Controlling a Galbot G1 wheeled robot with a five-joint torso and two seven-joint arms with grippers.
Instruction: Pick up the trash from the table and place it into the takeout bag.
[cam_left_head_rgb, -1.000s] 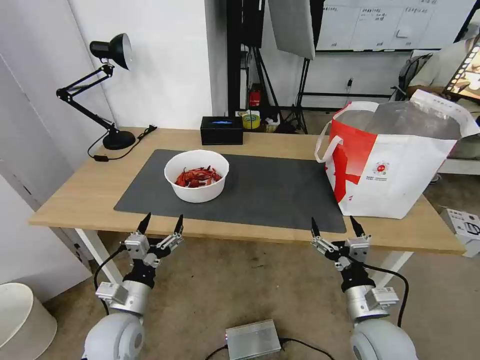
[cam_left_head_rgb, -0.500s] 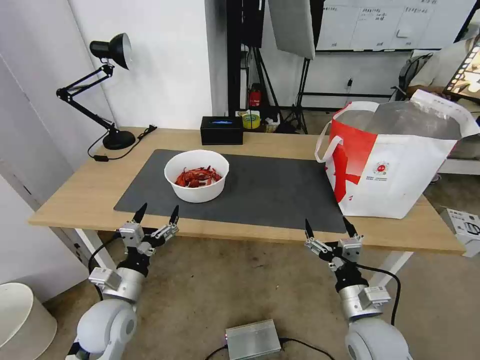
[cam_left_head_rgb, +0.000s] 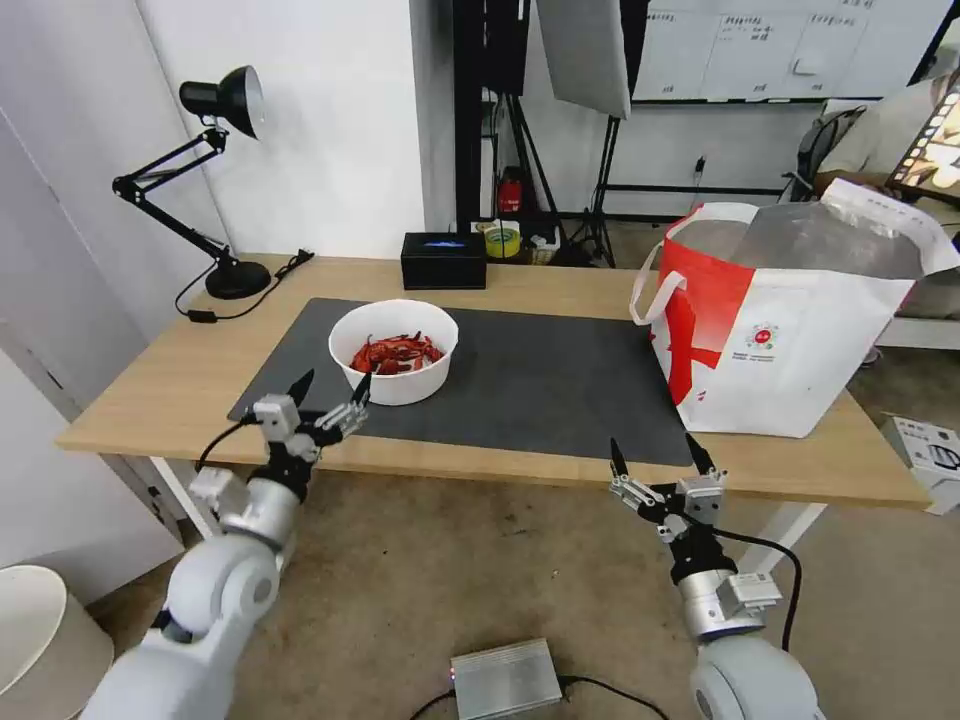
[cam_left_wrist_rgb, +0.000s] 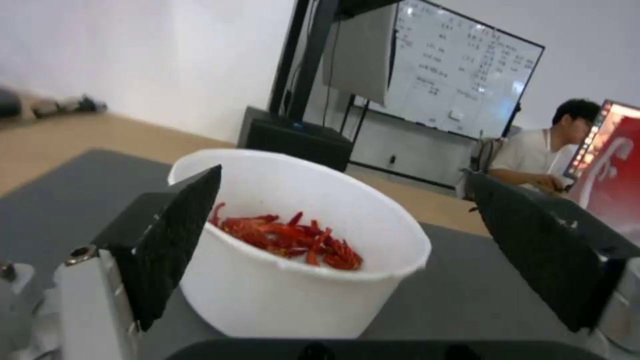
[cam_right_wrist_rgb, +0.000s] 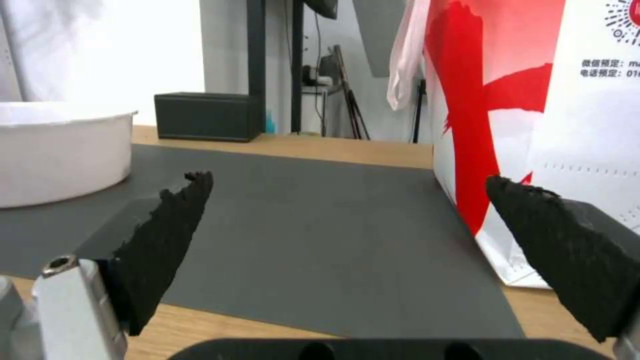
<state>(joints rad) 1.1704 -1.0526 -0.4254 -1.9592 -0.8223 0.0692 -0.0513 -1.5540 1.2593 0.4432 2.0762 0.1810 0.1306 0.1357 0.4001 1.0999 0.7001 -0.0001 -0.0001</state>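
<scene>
one bowl (cam_left_head_rgb: 394, 351) | one takeout bag (cam_left_head_rgb: 790, 318) | left gripper (cam_left_head_rgb: 330, 388) spread near bowl | right gripper (cam_left_head_rgb: 654, 458) spread

White round bowl (cam_left_head_rgb: 394, 351) upright on the dark grey mat (cam_left_head_rgb: 520, 380), toward the left end, holding red crayfish shells (cam_left_head_rgb: 396, 354) low inside, well below the rim. Takeout bag (cam_left_head_rgb: 790, 310) stands upright and open at the right end of the light wood table (cam_left_head_rgb: 160, 390): white with red side panel, white loop handles, silver foil lining, small round logo, well apart from the bowl.
</scene>
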